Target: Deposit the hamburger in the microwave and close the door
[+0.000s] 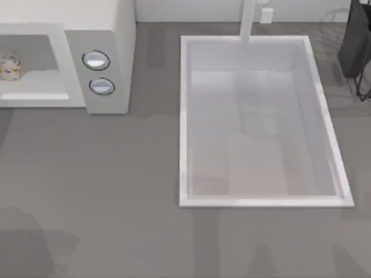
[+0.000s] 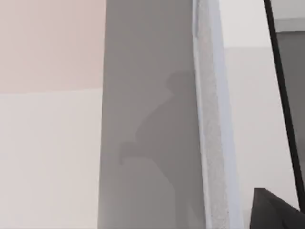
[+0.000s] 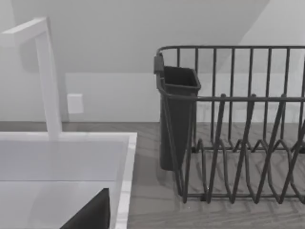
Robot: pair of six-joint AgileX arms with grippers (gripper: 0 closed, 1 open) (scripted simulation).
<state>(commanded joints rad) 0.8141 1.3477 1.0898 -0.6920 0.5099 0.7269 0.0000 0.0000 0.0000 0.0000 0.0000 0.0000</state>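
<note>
We see the hamburger [image 1: 10,66] resting inside the grey cavity of the microwave [image 1: 110,35] at the table's far left, left of the sink [image 1: 184,121] and the dish rack [image 3: 238,124], and we cannot tell whether either of our grippers is apart or together.
</note>
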